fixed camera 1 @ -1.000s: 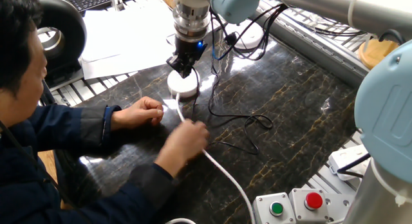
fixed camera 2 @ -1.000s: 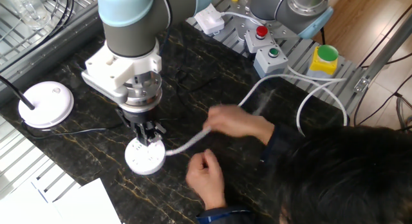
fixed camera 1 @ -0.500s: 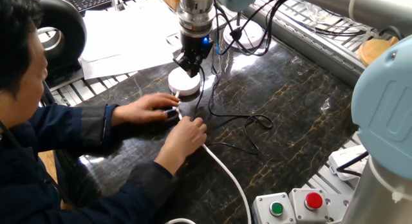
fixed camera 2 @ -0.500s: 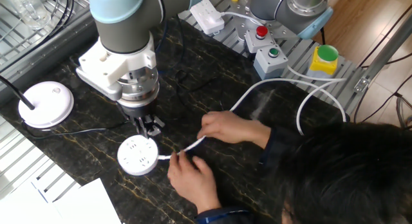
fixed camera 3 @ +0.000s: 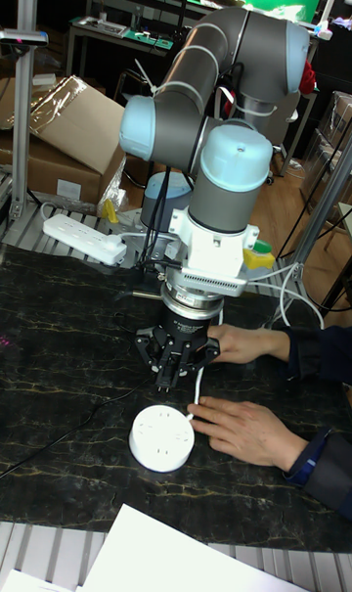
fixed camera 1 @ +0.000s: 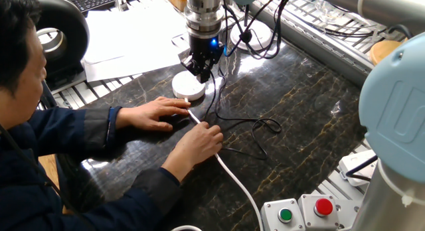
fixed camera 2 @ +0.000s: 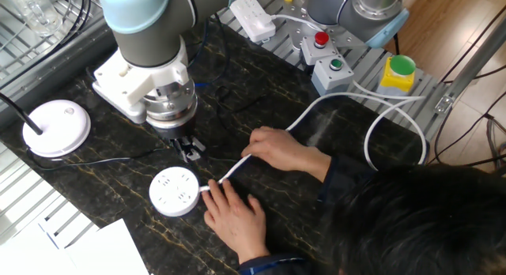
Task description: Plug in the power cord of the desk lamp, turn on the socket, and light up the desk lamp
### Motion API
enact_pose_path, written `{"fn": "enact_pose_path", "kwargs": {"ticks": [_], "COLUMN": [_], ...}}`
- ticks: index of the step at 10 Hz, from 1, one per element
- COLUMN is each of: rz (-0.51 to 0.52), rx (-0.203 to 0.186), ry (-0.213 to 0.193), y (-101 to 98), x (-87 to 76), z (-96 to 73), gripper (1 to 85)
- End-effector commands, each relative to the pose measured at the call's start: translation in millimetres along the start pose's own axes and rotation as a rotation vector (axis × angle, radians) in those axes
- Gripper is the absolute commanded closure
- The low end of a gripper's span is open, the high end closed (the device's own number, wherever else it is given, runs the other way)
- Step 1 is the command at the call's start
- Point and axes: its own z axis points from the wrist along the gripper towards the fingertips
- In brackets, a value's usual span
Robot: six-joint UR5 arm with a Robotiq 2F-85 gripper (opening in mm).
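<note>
Dark marble tabletop [fixed camera 2: 371, 188] carries everything. Toward its near edge in the tall fixed view sits the socket [fixed camera 2: 175, 191], holes bare, steadied by one of a person's hands [fixed camera 2: 237, 220]. Just above it hangs the gripper [fixed camera 3: 174, 367], fingers drawn together on what looks like the plug of the power cord [fixed camera 1: 255, 128], though I cannot tell for sure. That thin black wire trails across the middle of the table. Off at the far left edge rests the desk lamp [fixed camera 2: 55, 126], unlit. Plugging in, switching and lighting all appear undone. No containers hold anything here.
</note>
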Motion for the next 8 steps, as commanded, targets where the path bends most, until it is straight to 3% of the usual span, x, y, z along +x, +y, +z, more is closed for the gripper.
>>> {"fn": "enact_pose_path", "kwargs": {"ticks": [1,3,8], "rz": [0.029,0.034,0.032], "rx": [0.0,-0.015,-0.008], "ry": [-0.022,-0.026,-0.026], "y": [-0.9,7.2,17.5], "x": [-14.3,-16.2,-17.3], "z": [17.0,19.7,26.4], "gripper": [84.7,84.7,84.7]}}
